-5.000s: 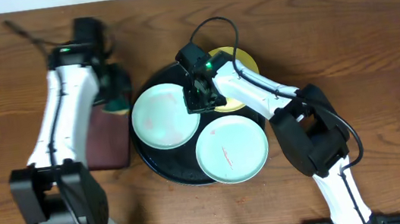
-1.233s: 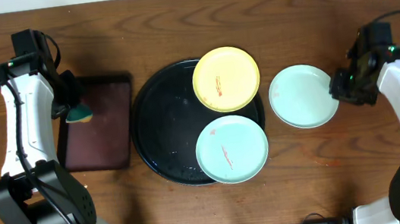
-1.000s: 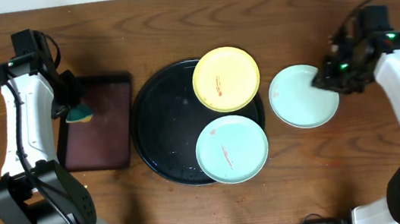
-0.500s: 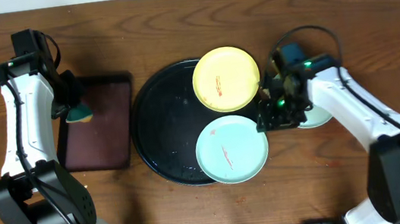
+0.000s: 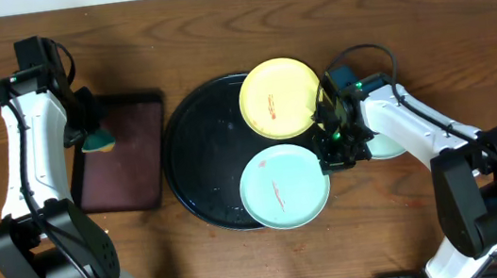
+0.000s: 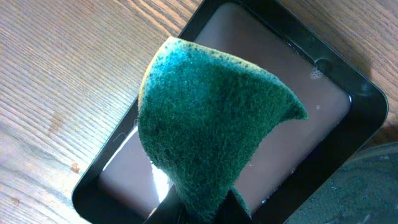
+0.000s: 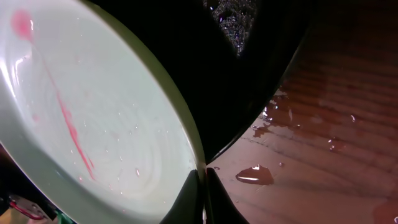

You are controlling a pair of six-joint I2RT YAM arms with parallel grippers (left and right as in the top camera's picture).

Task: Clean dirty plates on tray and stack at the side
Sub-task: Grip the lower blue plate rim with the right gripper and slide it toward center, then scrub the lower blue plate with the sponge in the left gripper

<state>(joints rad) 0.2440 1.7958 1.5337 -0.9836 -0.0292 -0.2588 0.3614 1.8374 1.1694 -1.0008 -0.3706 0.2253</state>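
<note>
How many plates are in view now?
3. The yellow plate sits on the far side of the black tray, one aqua plate on its near side, and a second aqua plate on the table right of it, mostly hidden under the right arm.

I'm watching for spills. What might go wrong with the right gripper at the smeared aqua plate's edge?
1. The right gripper pinches only the thin rim of the wet-looking aqua plate; it may slip or tip when lifted.
2. The yellow plate sits close beside the gripper, overhanging the black tray's rim; a lift could nudge it.
3. Water puddles lie on the wood, so a plate set there might slide.
</note>
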